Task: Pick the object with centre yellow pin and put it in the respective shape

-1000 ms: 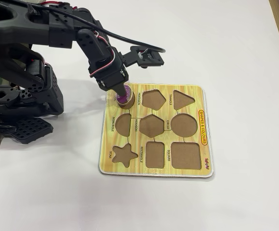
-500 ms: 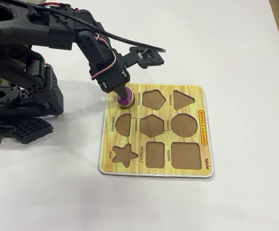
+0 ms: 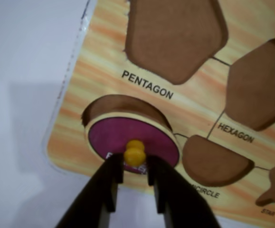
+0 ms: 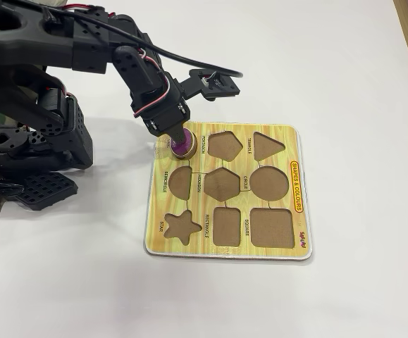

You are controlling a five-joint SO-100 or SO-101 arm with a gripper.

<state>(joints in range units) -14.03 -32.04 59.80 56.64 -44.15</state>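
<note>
Our fingers (image 3: 133,172) pinch the yellow knob of the flat purple oval piece (image 3: 113,137), tilted over the brown oval cutout (image 3: 113,104)

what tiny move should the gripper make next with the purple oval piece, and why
Probably a small shift toward the pentagon side, then press down. In the wrist view the gripper is closed on the yellow knob of the flat purple oval piece, which sits tilted: a brown crescent of the oval cutout in the yellow wood-grain board is uncovered, so the piece is not seated.
</note>
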